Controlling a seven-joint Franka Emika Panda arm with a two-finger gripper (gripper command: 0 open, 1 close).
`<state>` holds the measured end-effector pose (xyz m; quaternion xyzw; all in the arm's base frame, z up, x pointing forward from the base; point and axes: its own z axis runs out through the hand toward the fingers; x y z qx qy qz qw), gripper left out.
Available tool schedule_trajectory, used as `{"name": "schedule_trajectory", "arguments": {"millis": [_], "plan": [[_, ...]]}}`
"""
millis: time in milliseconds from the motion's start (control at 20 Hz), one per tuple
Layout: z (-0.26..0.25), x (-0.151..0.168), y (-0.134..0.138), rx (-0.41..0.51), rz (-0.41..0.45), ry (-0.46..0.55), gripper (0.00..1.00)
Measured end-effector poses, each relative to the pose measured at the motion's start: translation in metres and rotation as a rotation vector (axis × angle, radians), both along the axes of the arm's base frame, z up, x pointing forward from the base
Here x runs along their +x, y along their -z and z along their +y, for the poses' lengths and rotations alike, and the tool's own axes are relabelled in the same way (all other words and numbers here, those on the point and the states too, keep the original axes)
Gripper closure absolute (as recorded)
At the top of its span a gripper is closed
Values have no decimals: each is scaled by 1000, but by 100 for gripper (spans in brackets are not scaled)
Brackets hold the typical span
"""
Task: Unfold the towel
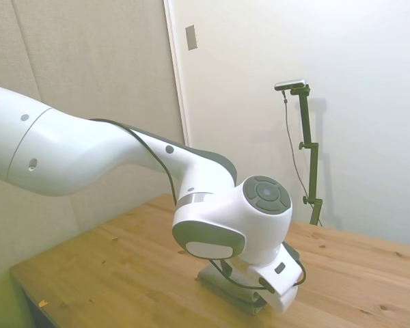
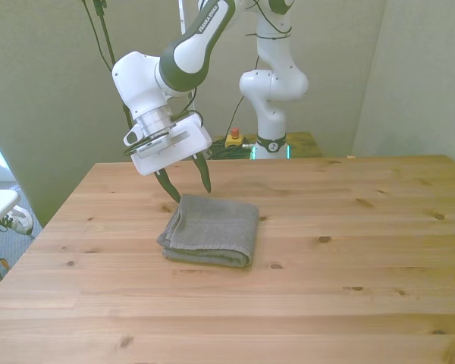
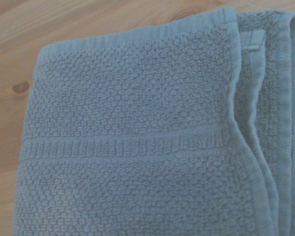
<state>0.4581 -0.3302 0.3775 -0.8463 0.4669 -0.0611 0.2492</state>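
The towel [image 2: 211,230] lay folded in thick layers on the wooden table [image 2: 349,258], toward the front view's left of the middle, with its stacked edges bunched along the side nearer the front view's left. My gripper [image 2: 188,185] hung tilted over the towel's far corner, my two dark fingers [image 2: 205,173] spread apart and holding nothing, their tips just above the cloth and not clearly touching it. From the side, my own arm [image 1: 123,164] hid most of the scene; only a grey sliver of the towel [image 1: 215,277] showed under my wrist. Close up, the towel [image 3: 137,147] filled nearly the whole wrist view: grey terry weave, a flat woven band running across it, a hemmed top layer over further folded layers along one side, bare wood at the margin
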Motion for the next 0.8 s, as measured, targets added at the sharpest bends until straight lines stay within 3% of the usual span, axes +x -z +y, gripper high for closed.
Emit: {"name": "schedule_trajectory", "arguments": {"millis": [800], "plan": [[-4, 3, 4, 8, 1, 8, 100]]}}
